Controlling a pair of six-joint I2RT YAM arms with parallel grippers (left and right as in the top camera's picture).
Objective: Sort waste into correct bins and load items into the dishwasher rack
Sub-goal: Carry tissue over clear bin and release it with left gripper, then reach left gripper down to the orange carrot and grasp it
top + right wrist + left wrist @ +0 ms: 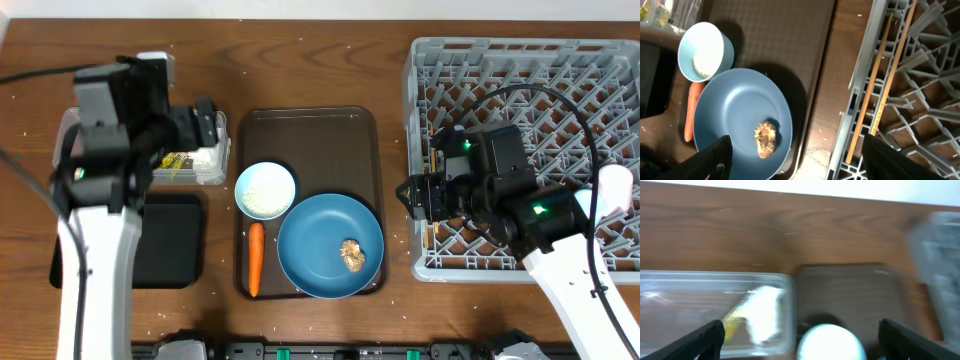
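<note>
The clear tub (pixel 216 172) at the far left holds a crumpled white tissue (pixel 765 312) and a yellow-green packet (pixel 178 162). My left gripper (pixel 206 124) hangs open and empty over the tub's right end; in its wrist view (pixel 800 347) the image is blurred. The black tray (pixel 170 240) lies in front of the tub. A small light-blue bowl (pixel 265 190) with rice, an orange carrot (pixel 255 258) and a blue plate (pixel 315 235) carrying a brown food lump (pixel 351 256) sit on the brown serving tray. My right gripper (pixel 410 196) is open and empty between plate and grey rack (pixel 540 80).
The dark-brown serving tray (pixel 310 135) lies between the bins and the rack. Two wooden chopsticks (pixel 875 85) lie in the rack's near-left part. White rice grains are scattered over the wooden table (pixel 822 131). A pale rounded object (pixel 615 186) shows at the rack's right side.
</note>
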